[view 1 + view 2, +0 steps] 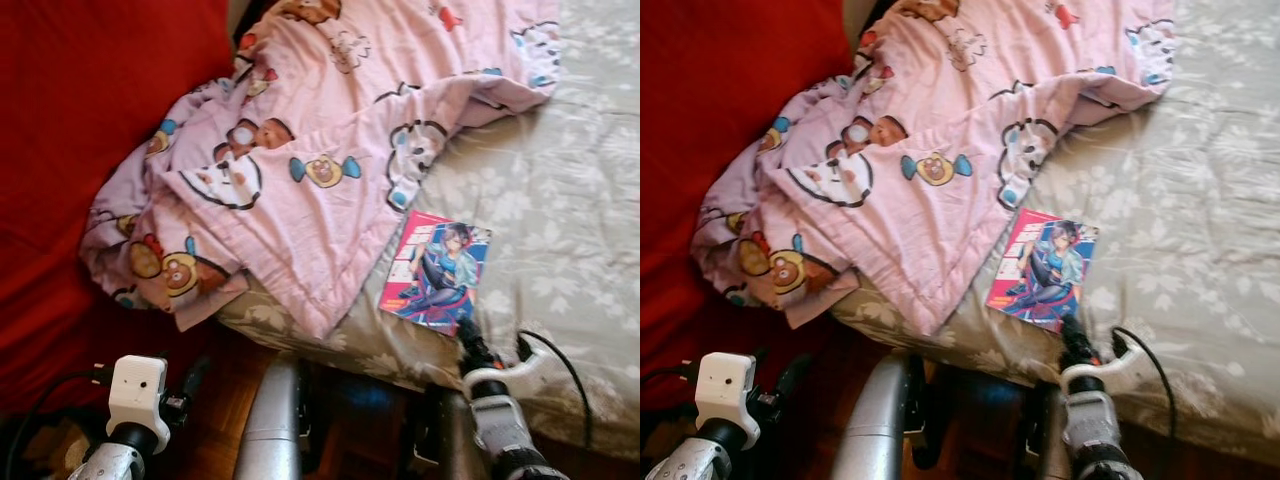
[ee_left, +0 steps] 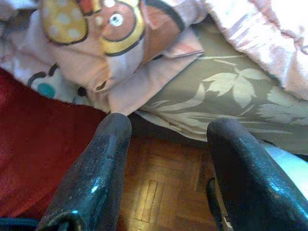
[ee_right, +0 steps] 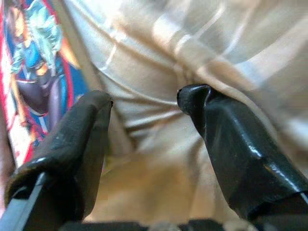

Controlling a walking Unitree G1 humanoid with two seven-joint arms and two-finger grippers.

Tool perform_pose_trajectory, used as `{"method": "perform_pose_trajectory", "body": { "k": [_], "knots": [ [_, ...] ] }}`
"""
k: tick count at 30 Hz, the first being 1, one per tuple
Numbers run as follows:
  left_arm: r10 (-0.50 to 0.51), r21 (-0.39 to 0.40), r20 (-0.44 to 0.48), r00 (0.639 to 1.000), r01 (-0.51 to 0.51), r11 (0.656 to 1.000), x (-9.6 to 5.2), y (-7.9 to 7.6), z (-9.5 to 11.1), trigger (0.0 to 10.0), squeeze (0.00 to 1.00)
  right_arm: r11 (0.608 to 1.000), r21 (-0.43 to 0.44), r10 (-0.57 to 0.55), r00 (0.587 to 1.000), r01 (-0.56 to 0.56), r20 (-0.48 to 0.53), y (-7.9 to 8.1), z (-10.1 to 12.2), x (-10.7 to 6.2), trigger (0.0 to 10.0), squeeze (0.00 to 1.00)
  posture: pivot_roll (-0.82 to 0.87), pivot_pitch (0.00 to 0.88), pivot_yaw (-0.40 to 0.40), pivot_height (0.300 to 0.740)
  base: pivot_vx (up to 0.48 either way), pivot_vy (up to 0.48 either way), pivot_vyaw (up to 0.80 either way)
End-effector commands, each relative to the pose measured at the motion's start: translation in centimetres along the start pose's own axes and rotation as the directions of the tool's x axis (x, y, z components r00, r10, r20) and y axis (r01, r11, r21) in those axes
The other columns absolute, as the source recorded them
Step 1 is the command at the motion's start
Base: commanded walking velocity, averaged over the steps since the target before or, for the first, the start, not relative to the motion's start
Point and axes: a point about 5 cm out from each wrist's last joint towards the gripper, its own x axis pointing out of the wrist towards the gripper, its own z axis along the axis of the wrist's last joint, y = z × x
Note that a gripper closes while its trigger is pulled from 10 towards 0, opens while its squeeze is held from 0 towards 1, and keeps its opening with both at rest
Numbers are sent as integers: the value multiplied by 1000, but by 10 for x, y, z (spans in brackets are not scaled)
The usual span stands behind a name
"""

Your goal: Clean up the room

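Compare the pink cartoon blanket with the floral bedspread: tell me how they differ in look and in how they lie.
The pink cartoon blanket is pink with colourful cartoon figures; the floral bedspread is grey-beige with a pale leaf pattern. The blanket lies crumpled in folds, one end hanging off the bed's edge by the red cloth; the bedspread lies mostly flat. The blanket rests on top of the bedspread. Both are soft bedding on the same bed.

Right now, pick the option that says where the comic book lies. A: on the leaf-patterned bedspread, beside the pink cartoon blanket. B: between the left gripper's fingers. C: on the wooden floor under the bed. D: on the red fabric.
A: the comic book lies flat on the leaf-patterned bedspread, beside the edge of the pink cartoon blanket, just ahead of the open right gripper.
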Motion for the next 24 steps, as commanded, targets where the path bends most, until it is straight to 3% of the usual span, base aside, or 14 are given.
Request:
{"method": "perform_pose_trajectory", "body": {
  "k": [1, 7, 12, 17, 24],
  "knots": [
    [8, 13, -52, 999, -7, 1000, -6, 4, -11, 10000, 0, 973, 53, -227, 973, 225, 36, -48, 2, -32, 10000, 0, 270, 401, 152, 616, 0, 0, 0],
    [-7, 22, -48, 999, 8, 1000, -2, 2, -11, 10000, 0, 971, 55, -236, 971, 234, 37, -53, -3, -38, 10000, 0, 259, 391, 152, 616, 0, 0, 0],
    [-15, 28, -42, 999, 16, 999, 2, 1, -11, 10000, 0, 976, 55, -214, 976, 213, 23, -48, -10, -36, 10000, 0, 255, 385, 151, 616, 0, 0, 0],
    [-10, 30, -35, 999, 11, 999, 3, 3, -10, 10000, 0, 993, 96, -74, 995, 67, 69, -27, -14, -27, 10000, 0, 251, 379, 146, 616, 0, 0, 0],
    [-19, 39, -32, 999, 20, 999, 4, 0, -12, 10000, 0, 995, 96, -10, 989, -5, 150, -16, -2, -22, 10000, 0, 234, 374, 136, 616, 0, 0, 0]
  ]
}}
